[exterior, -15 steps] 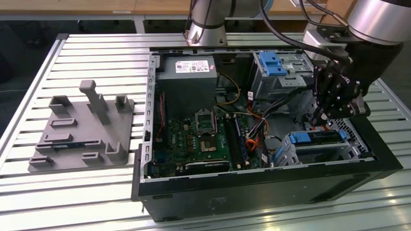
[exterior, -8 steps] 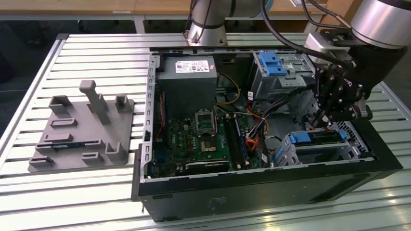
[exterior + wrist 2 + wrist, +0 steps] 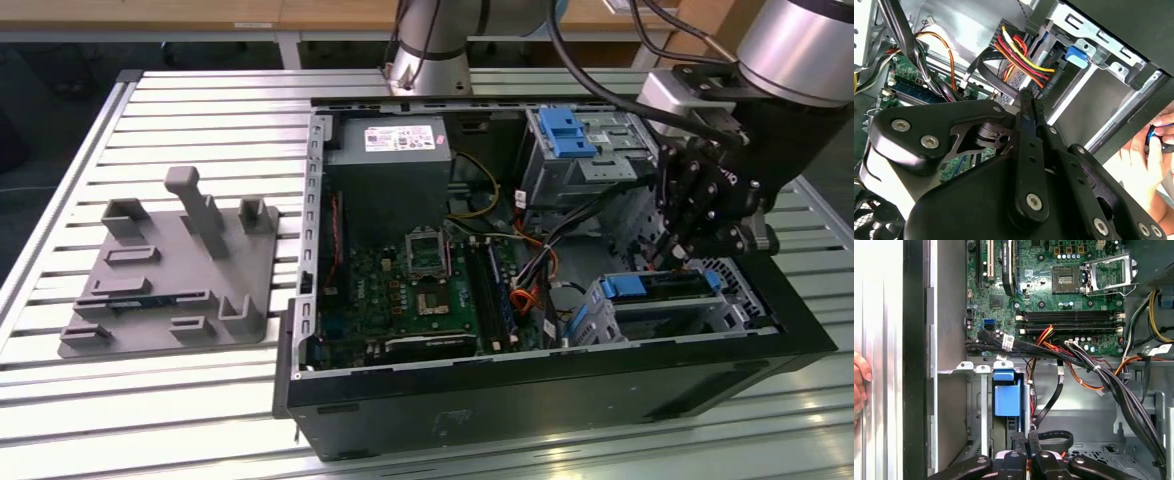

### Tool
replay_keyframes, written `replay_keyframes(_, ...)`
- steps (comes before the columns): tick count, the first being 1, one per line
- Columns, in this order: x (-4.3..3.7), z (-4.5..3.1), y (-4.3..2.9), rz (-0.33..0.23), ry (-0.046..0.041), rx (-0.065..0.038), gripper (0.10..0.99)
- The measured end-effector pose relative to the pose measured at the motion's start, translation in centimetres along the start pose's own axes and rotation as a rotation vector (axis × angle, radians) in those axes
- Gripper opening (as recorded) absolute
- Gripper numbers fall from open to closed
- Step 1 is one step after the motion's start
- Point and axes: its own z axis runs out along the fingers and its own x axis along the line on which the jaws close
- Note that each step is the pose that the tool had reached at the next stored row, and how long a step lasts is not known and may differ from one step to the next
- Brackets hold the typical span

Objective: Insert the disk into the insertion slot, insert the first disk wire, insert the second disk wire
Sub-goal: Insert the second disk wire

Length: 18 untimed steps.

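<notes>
- The gripper (image 3: 674,258) hung inside the open computer case (image 3: 561,385), at the exterior view's right, just above the low metal slot (image 3: 727,300).
- In the first wrist view its two fingers (image 3: 1019,437) stood close together, pinched on the end of a black cable (image 3: 1051,440); in the second wrist view the fingers (image 3: 1028,107) met in a narrow line pointing at a bundle of red, yellow and black wires (image 3: 1021,57).
- The disk (image 3: 657,287), framed in blue, sat in the slot, its blue front (image 3: 1007,395) facing the gripper in the first wrist view.
- Beyond it lay the green motherboard (image 3: 427,290), with the taller drive bay and its blue clip (image 3: 567,132) further back in the case.
- A person's hand (image 3: 860,385) rested on the slatted table (image 3: 174,400) beside the case wall.
- A grey holder with upright pegs (image 3: 174,270) stood on the table, well apart from the case, at the exterior view's left.
</notes>
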Motion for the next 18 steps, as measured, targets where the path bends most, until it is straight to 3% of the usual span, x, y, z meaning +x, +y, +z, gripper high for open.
replay_keyframes(7, 0.51, 0.03, -0.07, 0.003, -0.0194, -0.001, 0.145)
replay_keyframes(18, 0.92, 0.1, -0.21, 0.005, -0.0224, -0.001, 0.145)
